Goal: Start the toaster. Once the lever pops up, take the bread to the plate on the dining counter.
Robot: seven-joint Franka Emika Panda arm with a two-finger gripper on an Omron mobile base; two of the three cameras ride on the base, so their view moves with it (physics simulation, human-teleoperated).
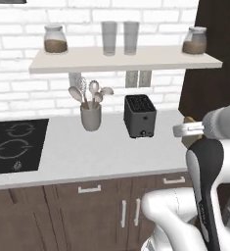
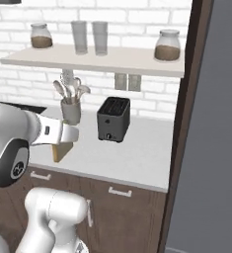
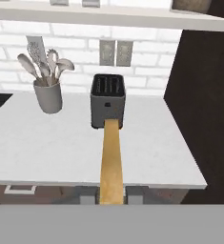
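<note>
Hand [image 3: 111, 196] grips bread [image 3: 111, 162] before toaster [image 3: 107, 101].

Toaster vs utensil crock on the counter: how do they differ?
The toaster is black and boxy; the crock is pale grey and round. The toaster's slots look empty; the crock holds spoons and spatulas. The toaster stands right of the crock. Both sit upright by the brick wall.

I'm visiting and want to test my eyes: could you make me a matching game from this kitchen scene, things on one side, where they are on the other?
Things:
1. bread
2. toaster
3. utensil holder
4. glasses

Places:
A. on the wall shelf
B. on the worktop, under the wall sockets
C. clamped in the gripper
D. between toaster and cooktop

Pairs: 1-C, 2-B, 3-D, 4-A
</note>
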